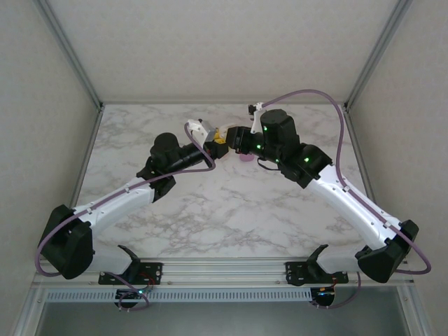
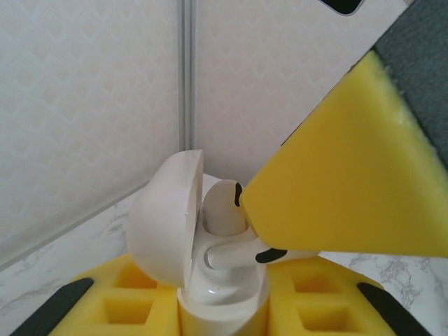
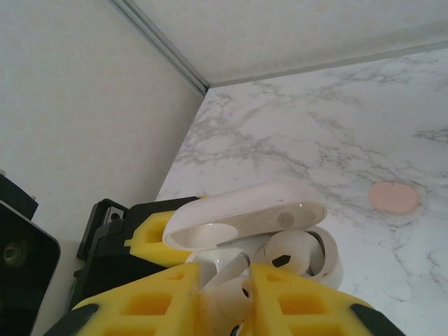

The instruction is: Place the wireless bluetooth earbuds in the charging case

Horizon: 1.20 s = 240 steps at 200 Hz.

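The white charging case (image 2: 217,294) stands with its lid (image 2: 162,224) swung open, and my left gripper (image 2: 222,311) is shut on its base between yellow foam fingers. One white earbud (image 2: 222,204) sits in its socket. A second white earbud (image 3: 246,294) lies with its stem over the case's open mouth (image 3: 210,260), and my right gripper (image 3: 227,304) is shut on it. That gripper's yellow finger (image 2: 343,189) hangs right over the case. In the top view both grippers, left (image 1: 215,148) and right (image 1: 234,138), meet at the case (image 1: 224,132) at the back middle of the table.
A small salmon-pink rounded thing (image 3: 393,198) lies on the marble table (image 3: 336,140) beyond the case, and shows just under the right arm (image 1: 246,157) from above. Side walls and frame posts (image 1: 82,77) stand close round the table.
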Each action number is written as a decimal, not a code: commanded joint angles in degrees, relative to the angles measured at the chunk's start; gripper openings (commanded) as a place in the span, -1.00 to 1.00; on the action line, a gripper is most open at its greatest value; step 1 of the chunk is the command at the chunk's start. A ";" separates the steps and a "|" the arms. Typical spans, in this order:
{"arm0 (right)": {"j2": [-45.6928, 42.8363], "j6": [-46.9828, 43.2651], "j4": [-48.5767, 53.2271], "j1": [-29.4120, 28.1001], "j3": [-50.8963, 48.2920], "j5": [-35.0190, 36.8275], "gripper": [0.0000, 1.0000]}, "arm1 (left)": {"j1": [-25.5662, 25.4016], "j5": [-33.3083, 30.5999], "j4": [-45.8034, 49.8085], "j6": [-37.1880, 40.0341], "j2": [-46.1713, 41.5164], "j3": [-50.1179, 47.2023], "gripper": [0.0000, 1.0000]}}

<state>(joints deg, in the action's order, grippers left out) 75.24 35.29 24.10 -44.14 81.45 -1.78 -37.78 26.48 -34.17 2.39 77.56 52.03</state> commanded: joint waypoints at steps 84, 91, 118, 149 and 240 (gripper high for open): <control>1.52 4.33 1.72 5.09 2.66 -14.86 -0.55 | -0.44 4.59 0.76 7.63 -3.03 0.62 -0.67; 1.55 4.78 1.45 5.41 2.65 -15.61 -0.55 | -0.37 4.63 1.07 8.05 -3.03 0.70 -0.67; 1.51 6.33 -0.25 6.23 2.36 -18.33 -0.55 | -0.39 4.81 2.96 9.77 -3.03 1.06 -0.68; 1.60 7.81 -0.19 7.01 2.26 -19.65 -0.55 | -0.40 4.55 3.15 10.28 -3.16 0.88 -0.68; 2.23 11.48 -1.38 8.09 2.44 -24.72 -0.56 | -0.39 3.84 2.38 10.00 -3.03 0.97 -0.68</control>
<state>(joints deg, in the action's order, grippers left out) 76.95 45.34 24.29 -36.80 82.94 -23.88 -37.80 29.52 -30.20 11.86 76.14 52.03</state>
